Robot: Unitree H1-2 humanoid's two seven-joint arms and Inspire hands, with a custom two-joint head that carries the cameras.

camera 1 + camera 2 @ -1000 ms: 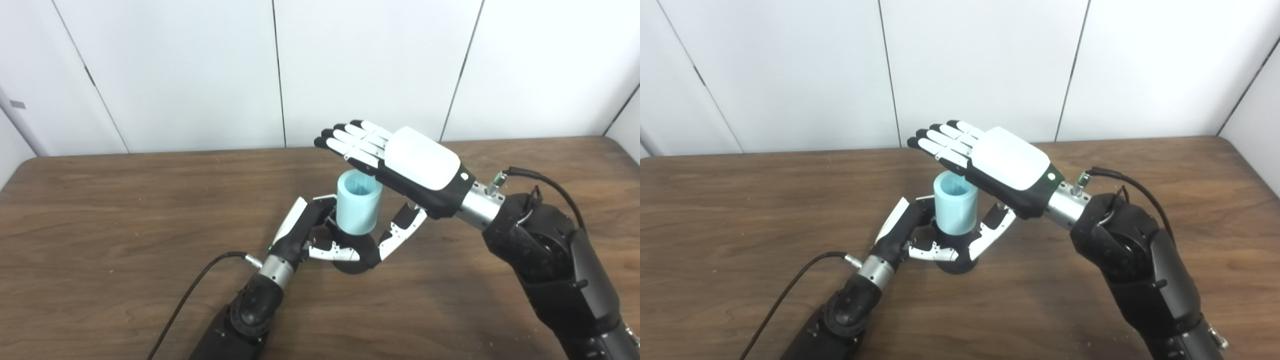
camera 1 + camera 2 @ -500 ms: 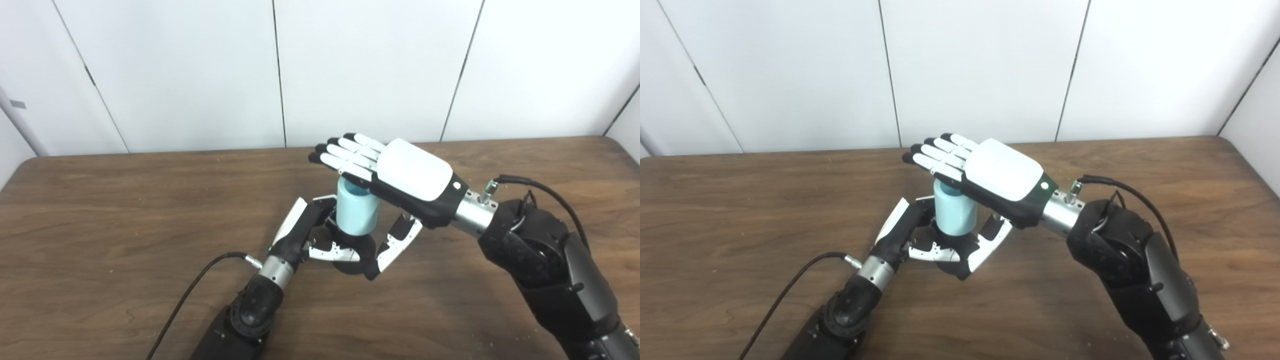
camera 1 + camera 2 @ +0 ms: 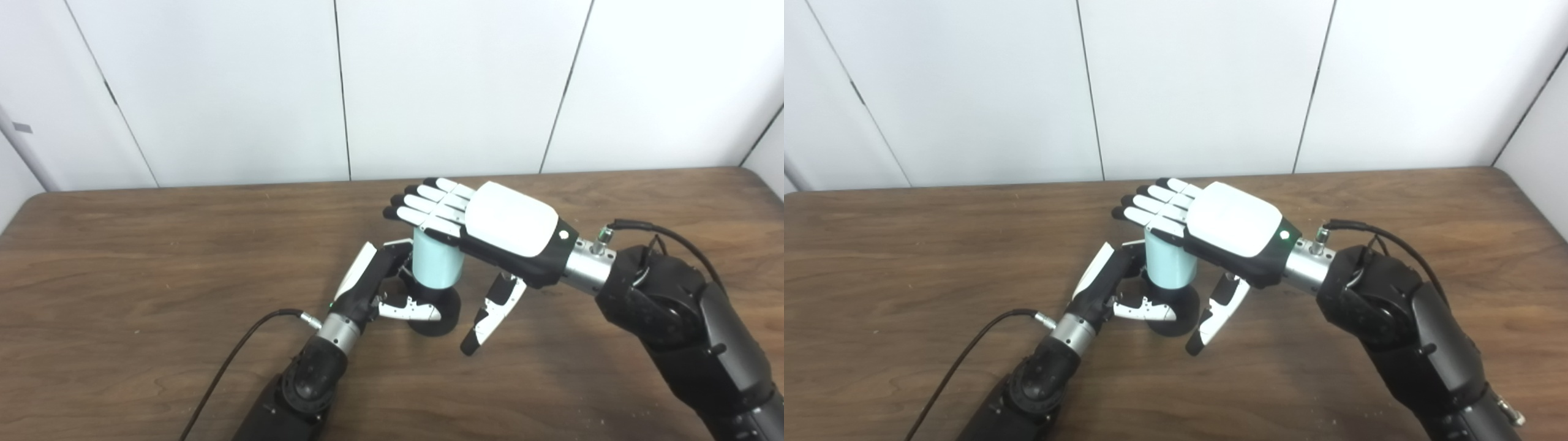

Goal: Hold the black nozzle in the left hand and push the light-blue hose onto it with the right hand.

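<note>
Left hand (image 3: 373, 285) clamped round black nozzle (image 3: 436, 309) on table (image 3: 122, 257). Right hand (image 3: 490, 229) flat, fingers spread, pressing on top of upright light-blue hose (image 3: 436, 264).

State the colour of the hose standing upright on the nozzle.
The hose is light blue, seen best in the left eye view.

Right hand (image 3: 490, 229) flat atop light-blue hose (image 3: 436, 264); left hand (image 3: 380, 288) grips black nozzle (image 3: 436, 312).

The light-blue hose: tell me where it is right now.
The light-blue hose stands upright at the table's middle on the black nozzle, under the flat fingers of the right hand, with the left hand gripping the nozzle at its left.
</note>
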